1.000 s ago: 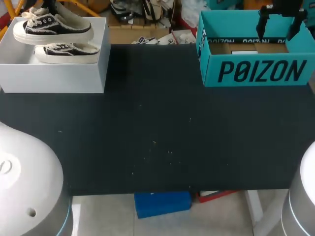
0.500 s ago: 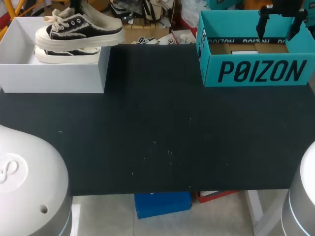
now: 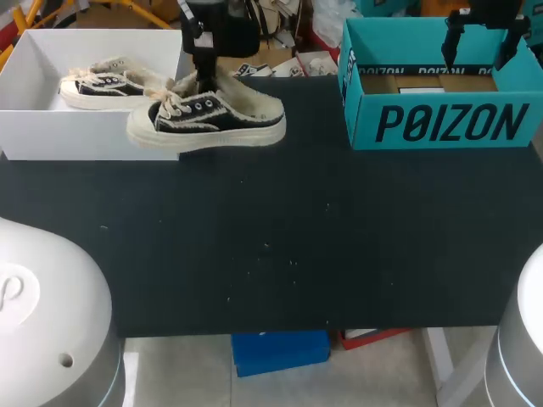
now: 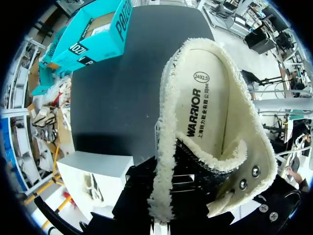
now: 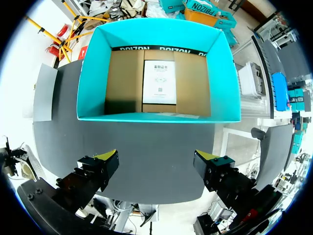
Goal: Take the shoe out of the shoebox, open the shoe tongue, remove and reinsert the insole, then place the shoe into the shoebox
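Since a second ago the shoe (image 3: pixel 208 119) has moved away from above the white shoebox (image 3: pixel 93 144) at the counter's far left corner and swung rightward past the box's right wall. A second shoe (image 3: pixel 102 87) lies in that box. The left hand (image 3: pixel 204 78) is clamped on the shoe's fleece collar beside the tongue, and the shoe hangs roughly level. Its sole is clear of the counter (image 3: pixel 297 237). The left wrist view looks straight down onto the insole (image 4: pixel 208 103), which lies flat inside. This step will likely go best if the shoe is carried a little further toward the counter's middle, clear of the box wall, and set down sole-flat before the grip loosens. A pinch on soft fleece could let it tip. At the far right corner the right hand (image 5: pixel 156 164) hovers over the teal box (image 3: pixel 441 123), fingers spread wide with nothing between them.
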Motion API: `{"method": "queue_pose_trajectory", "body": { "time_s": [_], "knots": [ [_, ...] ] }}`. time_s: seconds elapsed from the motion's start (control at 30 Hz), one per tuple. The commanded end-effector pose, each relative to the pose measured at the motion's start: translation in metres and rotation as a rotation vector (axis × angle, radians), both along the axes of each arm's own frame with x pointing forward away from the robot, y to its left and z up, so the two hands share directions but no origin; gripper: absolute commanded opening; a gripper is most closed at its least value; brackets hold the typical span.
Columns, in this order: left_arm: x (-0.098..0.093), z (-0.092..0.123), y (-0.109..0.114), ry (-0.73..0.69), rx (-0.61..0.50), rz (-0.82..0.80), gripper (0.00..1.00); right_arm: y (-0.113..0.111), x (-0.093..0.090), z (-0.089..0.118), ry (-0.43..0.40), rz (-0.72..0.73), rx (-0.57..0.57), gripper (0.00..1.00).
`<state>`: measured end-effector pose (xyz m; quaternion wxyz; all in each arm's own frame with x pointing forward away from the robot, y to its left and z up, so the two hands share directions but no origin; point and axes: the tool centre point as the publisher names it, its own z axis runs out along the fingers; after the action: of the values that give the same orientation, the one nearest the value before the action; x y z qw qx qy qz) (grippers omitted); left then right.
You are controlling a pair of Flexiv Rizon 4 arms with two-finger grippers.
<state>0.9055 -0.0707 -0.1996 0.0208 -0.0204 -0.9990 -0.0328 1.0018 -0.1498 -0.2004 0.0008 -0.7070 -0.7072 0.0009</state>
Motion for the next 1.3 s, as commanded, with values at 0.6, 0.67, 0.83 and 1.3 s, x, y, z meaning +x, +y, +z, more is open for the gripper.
{"method": "queue_pose_trajectory", "body": {
  "time_s": [0.6, 0.67, 0.83, 1.3],
  "knots": [
    [-0.035, -0.121, -0.062, 0.012, 0.043, -0.037, 0.00, 0.000, 0.000, 0.000, 0.000, 0.000, 0.000, 1.00],
    [-0.038, -0.128, -0.064, 0.014, 0.043, -0.044, 0.00, 0.000, 0.000, 0.000, 0.000, 0.000, 0.000, 1.00],
    [-0.042, -0.153, -0.070, 0.031, 0.033, -0.049, 0.00, 0.000, 0.000, 0.000, 0.000, 0.000, 0.000, 1.00],
    [-0.039, -0.199, -0.071, 0.041, 0.011, -0.067, 0.00, 0.000, 0.000, 0.000, 0.000, 0.000, 0.000, 1.00]
  ]
}}
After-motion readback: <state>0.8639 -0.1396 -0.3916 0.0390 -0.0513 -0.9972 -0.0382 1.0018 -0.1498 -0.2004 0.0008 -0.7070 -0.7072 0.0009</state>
